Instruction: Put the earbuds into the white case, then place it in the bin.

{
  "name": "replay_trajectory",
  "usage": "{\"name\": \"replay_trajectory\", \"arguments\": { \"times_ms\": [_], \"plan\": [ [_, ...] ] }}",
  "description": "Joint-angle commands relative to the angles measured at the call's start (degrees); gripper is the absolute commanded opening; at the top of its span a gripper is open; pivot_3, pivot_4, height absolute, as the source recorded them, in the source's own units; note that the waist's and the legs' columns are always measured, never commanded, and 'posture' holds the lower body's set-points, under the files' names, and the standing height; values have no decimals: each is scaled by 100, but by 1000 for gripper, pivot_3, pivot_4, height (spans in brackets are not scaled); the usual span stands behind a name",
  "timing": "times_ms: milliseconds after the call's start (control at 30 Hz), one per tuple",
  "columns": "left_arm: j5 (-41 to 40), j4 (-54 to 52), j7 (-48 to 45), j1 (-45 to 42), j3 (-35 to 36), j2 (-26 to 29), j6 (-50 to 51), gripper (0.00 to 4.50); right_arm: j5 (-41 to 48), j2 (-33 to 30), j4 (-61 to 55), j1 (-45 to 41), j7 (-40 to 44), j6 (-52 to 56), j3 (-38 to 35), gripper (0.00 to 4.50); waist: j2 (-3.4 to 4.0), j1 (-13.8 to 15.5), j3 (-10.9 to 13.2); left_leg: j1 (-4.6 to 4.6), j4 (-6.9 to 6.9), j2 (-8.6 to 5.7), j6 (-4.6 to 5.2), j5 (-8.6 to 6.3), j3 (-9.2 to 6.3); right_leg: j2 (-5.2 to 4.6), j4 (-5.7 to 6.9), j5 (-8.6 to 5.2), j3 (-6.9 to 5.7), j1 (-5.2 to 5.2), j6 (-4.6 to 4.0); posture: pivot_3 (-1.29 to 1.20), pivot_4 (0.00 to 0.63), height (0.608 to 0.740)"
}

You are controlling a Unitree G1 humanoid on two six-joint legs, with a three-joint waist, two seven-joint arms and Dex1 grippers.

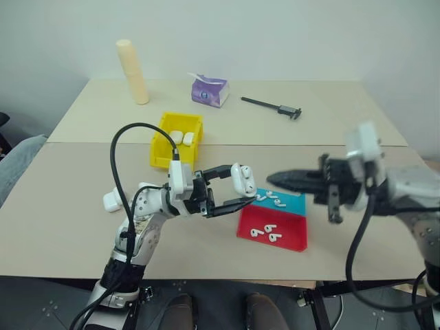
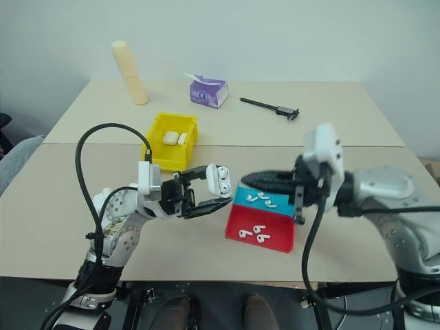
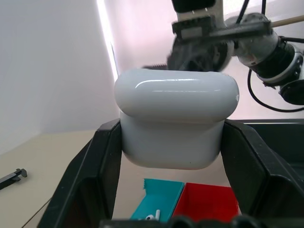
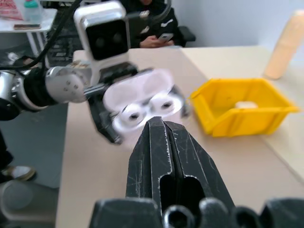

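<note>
We've got the white case (image 1: 243,180) clamped in our left gripper (image 1: 234,189), held up off the table w/ lid open; both earbuds (image 4: 147,109) look seated inside, so step one seems done. Our right gripper (image 1: 276,180) hovers just beside it, jaws together, holding nothing. Still to do: shut lid, carry case to the bin (image 1: 162,148) farther back, which already holds two cases.

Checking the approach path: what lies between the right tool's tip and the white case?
Nothing: in the left eye view a bare gap separates the shut right tool from the white case held by the left tool.
</note>
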Motion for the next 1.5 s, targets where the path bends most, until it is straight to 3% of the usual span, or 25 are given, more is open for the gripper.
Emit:
{"name": "replay_trajectory", "arguments": {
  "times_ms": [33,200,367,533,900,1167,1333,1500],
  "plan": [
    [39,-84,-20,-170,-57,125,200,2805,298,-145,45,-643,80,227,31,28,1,-3,0,1,-1,2,0,0,0,2,-1,0,-1,1,0,0,150,740],
    [55,75,-196,-362,-183,123,217,2805,20,50,363,-1933,188,543,931,28,1,-2,-1,-1,-1,1,0,0,5,-1,0,0,2,-3,-1,0,150,740],
    [152,184,-189,-513,-268,64,199,2805,-401,236,522,-2563,466,515,1585,28,1,11,-1,-11,0,0,2,-1,7,-3,-2,0,2,-11,0,0,150,740],
    [220,163,-110,-574,-268,1,192,2805,-1132,242,451,-2559,761,192,2125,28,2,23,-1,-12,3,-2,2,-1,7,-6,-1,0,1,-11,0,0,150,740],
    [267,90,-62,-527,-208,5,147,2805,-2415,37,483,-2234,1101,-528,2498,28,2,17,-1,-12,3,-1,2,-1,8,-4,0,0,0,-12,0,0,150,740],
    [277,71,-39,-502,-144,34,140,2805,-2475,-85,446,-1974,1340,-747,2205,28,2,18,-1,-11,3,-2,2,-1,11,-6,1,0,2,-13,0,0,150,740],
    [283,25,70,-431,-53,3,99,2805,-1569,303,564,-2184,1014,-430,1254,28,2,12,-1,-9,3,0,2,-1,9,-3,3,0,1,-11,-1,0,150,740],
    [310,-189,815,-318,400,-197,-27,2805,-1372,325,555,-1794,460,-359,529,28,2,24,-1,-10,3,-1,2,-1,9,-8,-1,1,0,-8,-1,0,150,740]
  ]
}}
